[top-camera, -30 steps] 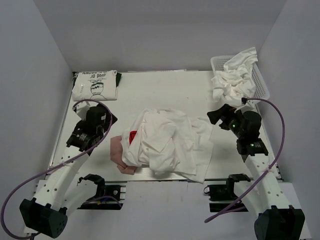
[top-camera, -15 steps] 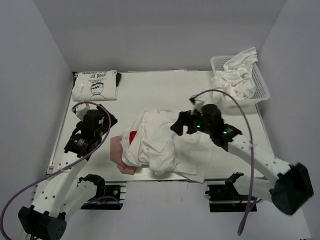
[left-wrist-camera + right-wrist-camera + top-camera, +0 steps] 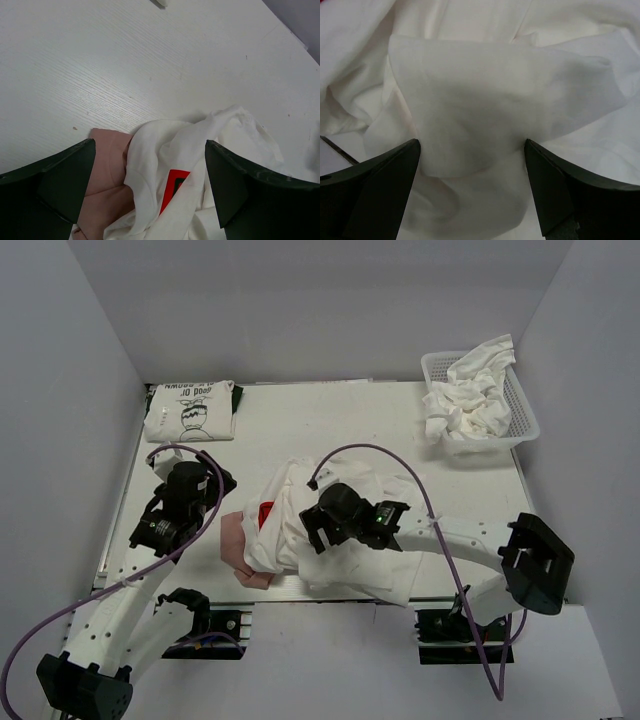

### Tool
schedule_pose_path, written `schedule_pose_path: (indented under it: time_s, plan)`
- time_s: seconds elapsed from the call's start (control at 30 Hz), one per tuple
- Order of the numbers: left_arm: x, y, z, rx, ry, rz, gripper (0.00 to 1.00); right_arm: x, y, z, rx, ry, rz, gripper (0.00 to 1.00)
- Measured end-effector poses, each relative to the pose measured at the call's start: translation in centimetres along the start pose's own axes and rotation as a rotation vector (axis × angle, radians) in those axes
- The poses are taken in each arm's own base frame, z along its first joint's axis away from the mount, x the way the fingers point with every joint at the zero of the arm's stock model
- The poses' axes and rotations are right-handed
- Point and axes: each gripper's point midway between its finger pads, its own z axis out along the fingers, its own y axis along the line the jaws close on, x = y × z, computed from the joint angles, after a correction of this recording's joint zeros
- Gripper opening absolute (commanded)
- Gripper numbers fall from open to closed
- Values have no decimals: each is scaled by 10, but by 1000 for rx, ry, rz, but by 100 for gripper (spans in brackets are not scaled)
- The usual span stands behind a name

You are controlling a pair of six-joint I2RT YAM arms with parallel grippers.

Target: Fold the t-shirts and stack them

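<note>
A crumpled white t-shirt (image 3: pixel 330 495) with a red patch (image 3: pixel 264 512) lies in a heap at the table's near middle, over a dusty pink t-shirt (image 3: pixel 233 543). My right gripper (image 3: pixel 318 532) is open, low over the heap; its wrist view shows white folds (image 3: pixel 485 95) between its fingers. My left gripper (image 3: pixel 197 502) is open, left of the heap; its wrist view shows the pink shirt (image 3: pixel 107 175) and the red patch (image 3: pixel 172 186) below. A folded white t-shirt with black cartoon print (image 3: pixel 190 411) lies at the far left.
A white basket (image 3: pixel 517 400) at the far right corner holds several crumpled white shirts (image 3: pixel 465 398). The table's near edge (image 3: pixel 290 585) runs just below the heap. Grey walls enclose the table on three sides.
My right arm has swung from the right side of the table, near the basket, leftward to the middle of the heap. My left arm has barely moved.
</note>
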Motion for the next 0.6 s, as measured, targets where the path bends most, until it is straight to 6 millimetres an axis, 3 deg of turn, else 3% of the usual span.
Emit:
schedule_pose_path:
  time_s: [0.07, 0.13, 0.17, 0.23, 0.27, 0.4, 0.47, 0.53, 0.6]
  plan:
    - [0, 0, 0, -1, 2, 1, 100, 12, 8, 4, -4, 24, -16, 87]
    - [1, 0, 0, 0, 4, 2, 100, 21, 11, 10, 9, 35, -29, 66]
    - [1, 0, 1, 0, 4, 2, 100, 24, 11, 13, 19, 37, -32, 48]
    - [1, 0, 1, 0, 5, 2, 100, 27, 7, 18, 56, 28, -27, 34]
    - [1, 0, 1, 0, 5, 2, 100, 26, 4, 19, 76, 20, -18, 2]
    - [1, 0, 0, 1, 4, 1, 100, 11, -11, 17, 174, -37, 34, 0]
    - [1, 0, 0, 1, 4, 1, 100, -8, -17, 12, 217, -88, 50, 0]
    - [2, 0, 1, 1, 5, 1, 100, -36, -25, 1, 260, -162, 80, 0]
    - [2, 0, 1, 3, 7, 2, 100, -81, -41, -21, 308, -290, 138, 0]
